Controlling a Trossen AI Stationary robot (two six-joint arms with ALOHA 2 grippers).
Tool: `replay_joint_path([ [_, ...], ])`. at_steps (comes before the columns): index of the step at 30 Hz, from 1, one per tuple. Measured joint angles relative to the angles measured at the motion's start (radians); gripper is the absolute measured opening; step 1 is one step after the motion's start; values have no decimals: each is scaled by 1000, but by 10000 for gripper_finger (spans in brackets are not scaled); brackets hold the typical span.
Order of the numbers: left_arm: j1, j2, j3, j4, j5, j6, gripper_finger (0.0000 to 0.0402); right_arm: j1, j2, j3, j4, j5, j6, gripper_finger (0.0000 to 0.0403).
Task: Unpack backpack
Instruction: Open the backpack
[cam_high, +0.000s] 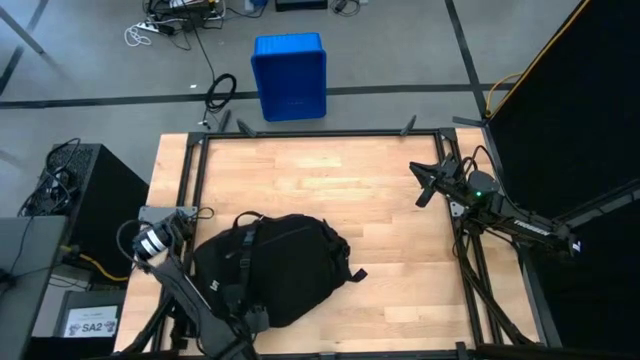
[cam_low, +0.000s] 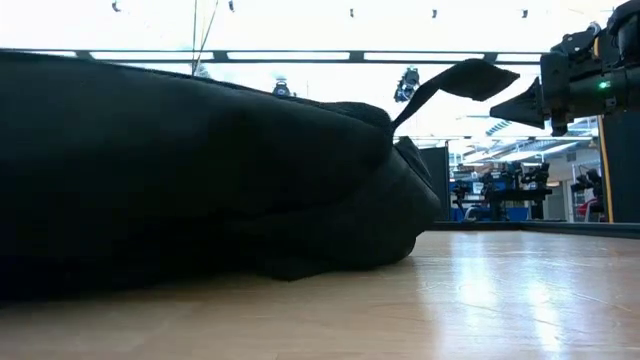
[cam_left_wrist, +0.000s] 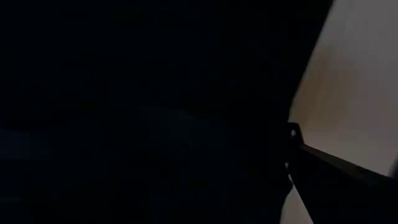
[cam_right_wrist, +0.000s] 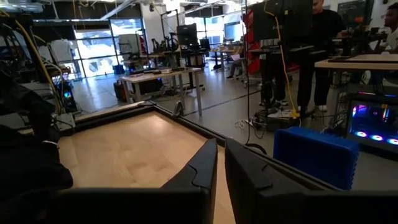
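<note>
I'm seeing the left gripper (cam_high: 243, 318) spread apart at the backpack (cam_high: 285, 265), lower left, while the right gripper (cam_high: 421, 182) is waiting pinched together, upper right.

Backpack (cam_high: 275, 268) across near-left table (cam_high: 330, 180) — far and right boards open.

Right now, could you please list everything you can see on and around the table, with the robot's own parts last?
backpack: one, black, lying on the near left part of the table.
table: one, light wood with a dark frame, bare apart from the backpack.
crate: one, blue plastic, on the floor beyond the table's far edge.
cables: several, dark and white, on the floor past the crate.
people: at least one, in dark clothes, standing by desks in the room behind.
left gripper: one, dark, hidden at the backpack's near left side, open.
right gripper: one, dark, over the table's far right corner, shut and holding nothing.
</note>
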Motion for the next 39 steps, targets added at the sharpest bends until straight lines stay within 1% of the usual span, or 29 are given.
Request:
replay_joint_path([
  [3, 8, 36, -1, -13, -1, 31, 312, 0, 0, 0, 0, 0, 0, 4],
  [5, 13, 56, 0, -13, -18, 32, 293, 0, 0, 0, 0, 0, 0, 2],
  [6, 17, 60, 0, -18, -19, 33, 276, 0, 0, 0, 2, 0, 0, 1],
  [9, 31, 63, -1, -47, -41, 32, 205, 0, 0, 0, 14, 0, 0, 2],
  [14, 59, 69, -3, -125, -90, 28, 35, 0, 0, 0, 14, 0, 0, 8],
  [15, 66, 70, -5, -142, -93, 29, 20, 0, 0, 0, 14, 0, 0, 9],
  [18, 86, 74, 12, -197, -92, 52, 10, 0, 0, 0, 14, 0, 0, 7],
  [20, 101, 78, 63, -281, -94, 75, 4, 0, 0, 0, 14, 0, 0, 4],
  [22, 115, 75, 132, -340, -134, 88, 3, 0, 0, 0, 14, 0, 0, 2],
  [24, 126, 49, 190, -333, -210, 115, 2, 0, 0, 0, 14, 0, 0, 1],
  [31, 156, -15, 462, -332, -517, 195, 1, 0, 0, 0, 15, 0, 0, 8],
  [37, 157, -29, 707, -332, -699, 341, 0, 0, 0, 0, 19, 0, 0, 4],
  [39, 156, -29, 770, -329, -741, 394, 0, 0, 0, 0, 22, 0, 0, 2],
])
